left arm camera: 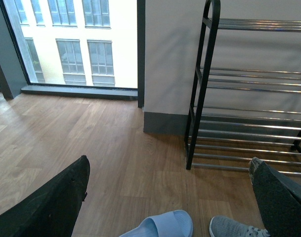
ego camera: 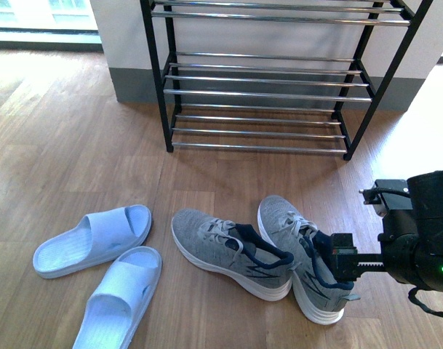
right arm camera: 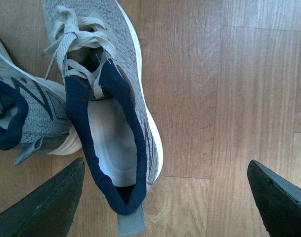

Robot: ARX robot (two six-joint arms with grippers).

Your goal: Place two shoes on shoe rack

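Across the upper middle of the front view stands the shoe rack (ego camera: 257, 94), with black side frames and chrome rods. Every tier that shows is bare, so no shoe is placed yet. On the wood floor at lower centre lie two grey knit sneakers. The left sneaker (ego camera: 228, 251) has its heel against the side of the right sneaker (ego camera: 301, 247). Two pale blue slides (ego camera: 94, 238) sit at lower left, well apart from the rack.

At lower right, the right gripper (ego camera: 345, 263) is low beside the right sneaker's heel. Its wrist view shows the jaws spread wide and holding nothing, with the navy collar lying between them, nearer one finger. The left gripper (left arm camera: 170, 207) is also spread and empty, and looks toward the rack.

The step in hand appears to be the first pick-up. The next move calls for centring on the heel collar, closing on it, then lifting the sneaker clear of its neighbour.
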